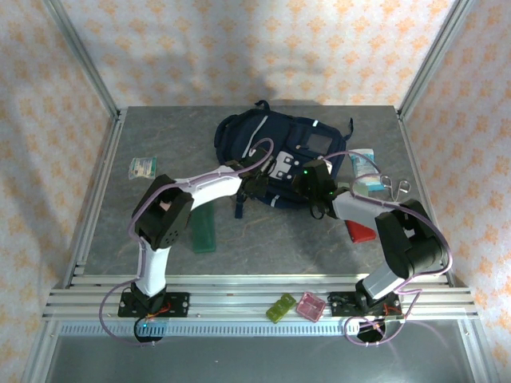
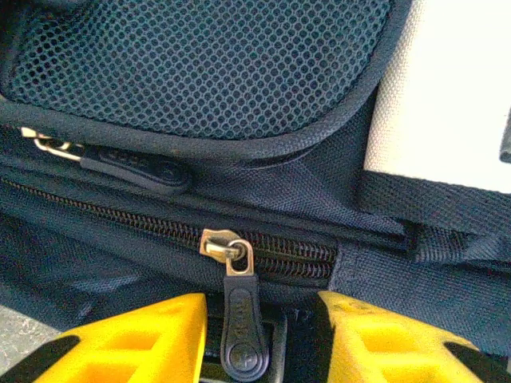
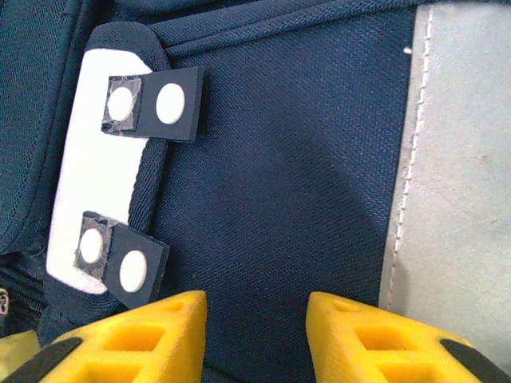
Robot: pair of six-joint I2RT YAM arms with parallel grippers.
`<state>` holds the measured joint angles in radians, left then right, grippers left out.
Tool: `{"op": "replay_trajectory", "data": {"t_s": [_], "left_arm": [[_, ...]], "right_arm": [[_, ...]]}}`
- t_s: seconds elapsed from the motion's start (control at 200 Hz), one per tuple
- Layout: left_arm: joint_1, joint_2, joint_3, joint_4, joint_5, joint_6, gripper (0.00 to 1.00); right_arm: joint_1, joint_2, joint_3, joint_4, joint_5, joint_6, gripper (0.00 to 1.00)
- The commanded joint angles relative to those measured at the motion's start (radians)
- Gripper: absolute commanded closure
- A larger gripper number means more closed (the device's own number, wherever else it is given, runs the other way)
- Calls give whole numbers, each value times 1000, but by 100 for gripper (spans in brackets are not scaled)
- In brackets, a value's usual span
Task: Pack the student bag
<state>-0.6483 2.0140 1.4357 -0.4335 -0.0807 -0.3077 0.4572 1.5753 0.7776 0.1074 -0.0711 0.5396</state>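
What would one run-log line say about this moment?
task: pack student bag | left jaws: open, zipper pull between them, not clamped | right jaws: open, facing bag's front fabric

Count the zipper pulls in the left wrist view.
2. One dark rubber zipper pull lies left, below the navy mesh pocket; the other hangs between the yellow fingers. More may be hidden.

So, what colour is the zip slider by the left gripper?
Gold slider, black pull tab; left wrist view shows it best.

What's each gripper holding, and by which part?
Nothing held. Left gripper straddles the zipper pull, gaps both sides; right gripper open over the backpack.
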Motion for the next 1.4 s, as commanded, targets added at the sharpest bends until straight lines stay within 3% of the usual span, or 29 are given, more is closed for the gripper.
{"op": "replay_trajectory", "data": {"t_s": [0.0, 0.05, 0.15, 0.245, 0.365, 0.46, 0.551, 0.756, 1.126, 1.186, 1.301, 1.396], "left_arm": [[-10, 42, 44, -43, -57, 23, 61], [-8, 52, 50, -35, -66, 28, 72], [-5, 70, 76, -40, -89, 28, 75], [1, 74, 89, -42, -83, 30, 89], [13, 64, 95, -51, -87, 32, 95], [29, 46, 84, -55, -95, 32, 93], [44, 22, 61, -39, -77, 32, 78], [64, 18, 55, -6, 26, 47, 75], [85, 78, 86, 31, 85, 76, 73], [85, 92, 99, 32, 94, 79, 78], [85, 115, 120, 22, 98, 93, 100], [87, 111, 117, 15, 90, 100, 100]], "right_arm": [[-3, 35, -44, -92, -30, 34, 62], [-3, 34, -42, -93, -32, 34, 62], [-3, 28, -44, -98, -32, 33, 62], [-3, 24, -46, -101, -28, 31, 62], [-3, 22, -46, -101, -27, 31, 62], [-3, 25, -46, -98, -31, 31, 62], [-3, 28, -44, -96, -36, 33, 62], [-3, 35, -41, -95, -40, 34, 63], [-3, 34, -51, -90, -42, 38, 63], [-3, 35, -53, -91, -45, 40, 63], [-3, 33, -59, -87, -44, 42, 63], [-3, 29, -60, -92, -40, 40, 63]]}}
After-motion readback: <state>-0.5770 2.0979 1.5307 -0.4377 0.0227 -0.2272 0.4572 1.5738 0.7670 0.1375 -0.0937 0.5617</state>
